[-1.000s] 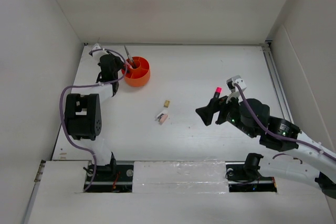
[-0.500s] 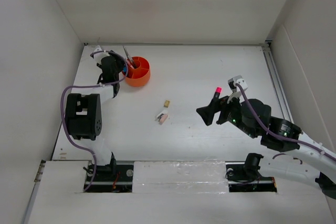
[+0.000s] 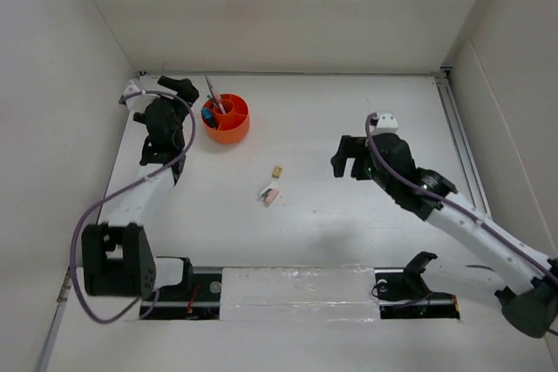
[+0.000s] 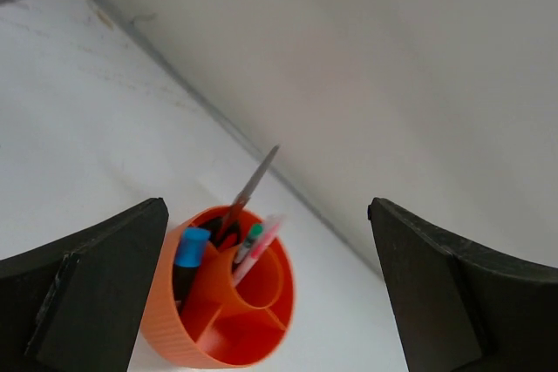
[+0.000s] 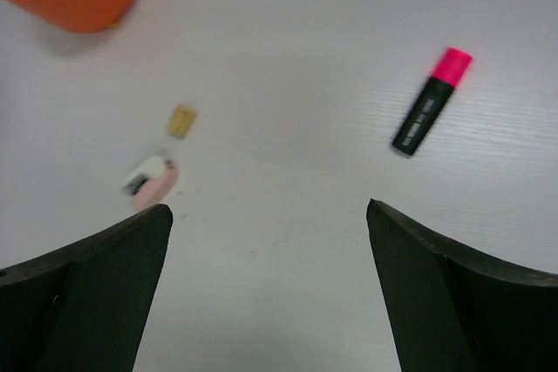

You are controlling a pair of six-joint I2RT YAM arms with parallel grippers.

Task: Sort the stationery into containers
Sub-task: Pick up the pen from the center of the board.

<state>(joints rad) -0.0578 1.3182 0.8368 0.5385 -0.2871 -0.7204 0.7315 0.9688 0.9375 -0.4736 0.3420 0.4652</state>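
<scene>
Black marker (image 5: 430, 104), pink cap, flat on worktop (image 5: 288, 41). Orange tub (image 4: 164, 324) holds scissors (image 4: 253, 185), blue-capped marker (image 4: 191, 247), pens (image 4: 256, 246). Left tool (image 4: 266, 206), right tool (image 5: 268, 208) gape empty.

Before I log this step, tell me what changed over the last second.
The left gripper drew back leftward from the orange tub, jaws open and empty; a blue-capped marker now shows inside the tub. The right gripper moved farther out, jaws open; the pink-capped marker lies loose before it. The tub, the tan eraser and the white and pink erasers stayed put.
</scene>
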